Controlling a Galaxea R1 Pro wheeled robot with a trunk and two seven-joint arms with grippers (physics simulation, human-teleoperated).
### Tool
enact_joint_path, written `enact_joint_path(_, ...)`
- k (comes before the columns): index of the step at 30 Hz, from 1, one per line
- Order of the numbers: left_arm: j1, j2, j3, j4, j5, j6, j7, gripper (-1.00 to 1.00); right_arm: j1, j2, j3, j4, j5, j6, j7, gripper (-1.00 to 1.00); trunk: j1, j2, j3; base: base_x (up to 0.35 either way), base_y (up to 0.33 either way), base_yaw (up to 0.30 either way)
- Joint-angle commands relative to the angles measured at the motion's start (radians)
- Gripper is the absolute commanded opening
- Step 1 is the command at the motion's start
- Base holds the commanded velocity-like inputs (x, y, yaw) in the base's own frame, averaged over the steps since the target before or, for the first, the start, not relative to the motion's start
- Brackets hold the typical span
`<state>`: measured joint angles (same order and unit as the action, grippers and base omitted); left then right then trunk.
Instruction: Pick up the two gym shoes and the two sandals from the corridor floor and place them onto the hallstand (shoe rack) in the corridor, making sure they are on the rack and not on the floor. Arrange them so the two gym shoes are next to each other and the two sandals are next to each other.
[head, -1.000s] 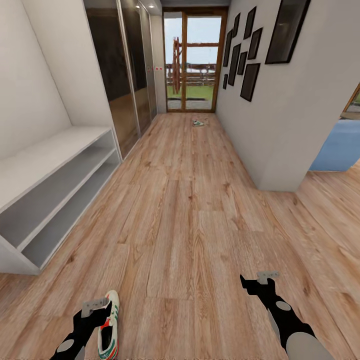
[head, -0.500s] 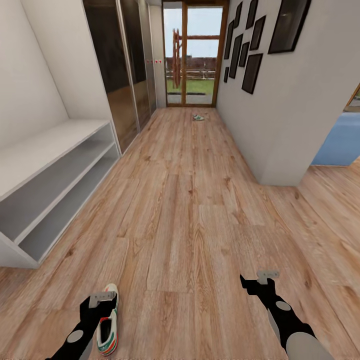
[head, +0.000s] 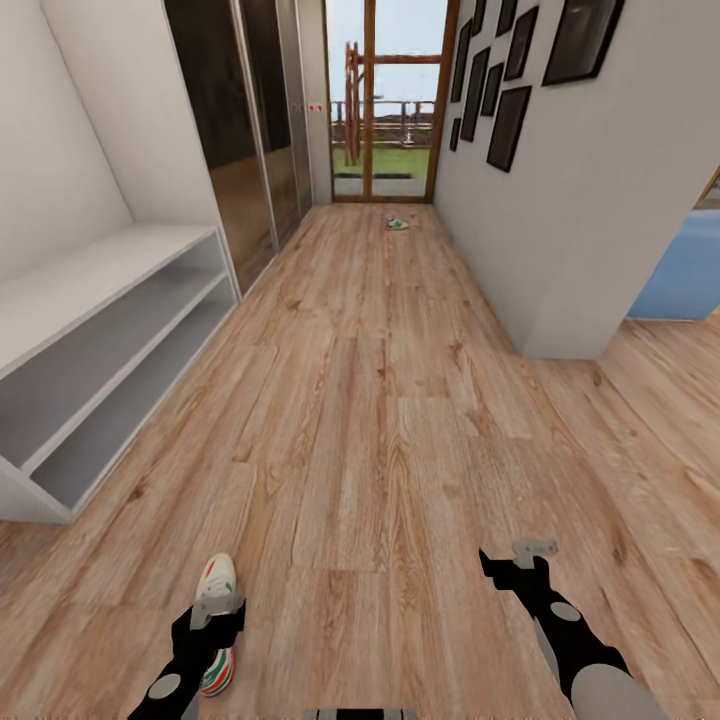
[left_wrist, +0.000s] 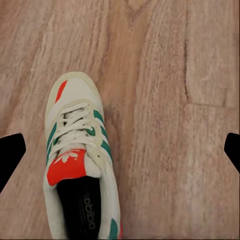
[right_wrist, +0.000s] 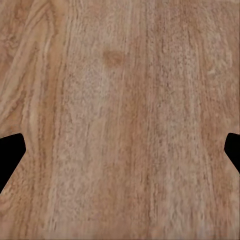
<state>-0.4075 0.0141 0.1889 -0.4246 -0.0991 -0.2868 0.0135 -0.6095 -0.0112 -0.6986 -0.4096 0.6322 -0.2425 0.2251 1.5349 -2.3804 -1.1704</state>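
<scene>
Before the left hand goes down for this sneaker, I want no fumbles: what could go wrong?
The left hand is open with the gym shoe off to one side of its span, so closing could clip it or push it along the corridor floor. The second gym shoe lies far down the corridor.

Only readable bit I can spot is on the gym shoe (left_wrist: 80, 165) in the left wrist view: light lettering on the dark insole that looks like "adidas", plus a white trefoil logo on the red-orange tongue. Nothing else carries legible text.
</scene>
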Motion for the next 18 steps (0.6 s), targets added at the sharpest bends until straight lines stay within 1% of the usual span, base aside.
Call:
enact_joint_path(1, -0.001, -0.002, 0.005, 0.011, -0.01, -0.005, 0.002, 1.0, -0.001, 0.0, -0.009, 0.0, 0.006, -0.004, 0.007, 1.0, 0.004, -0.008, -0.006, 0.0, 0.0, 0.0)
enact_joint_path(2, -0.001, -0.003, 0.004, 0.031, -0.009, -0.007, 0.002, 1.0, -0.001, -0.001, -0.008, -0.019, 0.006, -0.004, 0.007, 1.0, 0.008, -0.015, -0.009, 0.0, 0.0, 0.0)
enact_joint_path(10, -0.001, -0.006, 0.005, 0.049, -0.008, -0.006, 0.002, 1.0, -0.001, 0.0, -0.006, -0.103, 0.007, -0.004, 0.008, 1.0, 0.038, -0.071, -0.036, 0.0, 0.0, 0.0)
enact_joint_path(17, -0.002, -0.005, 0.006, 0.05, -0.008, -0.005, 0.002, 1.0, -0.001, 0.0, -0.005, -0.114, 0.007, 0.007, 0.008, 1.0, 0.065, -0.12, -0.058, 0.0, 0.0, 0.0)
enact_joint_path(18, -0.002, -0.005, 0.006, 0.05, -0.008, -0.005, 0.002, 1.0, -0.001, 0.0, -0.005, -0.115, 0.007, 0.011, 0.008, 1.0, 0.066, -0.12, -0.062, 0.0, 0.0, 0.0)
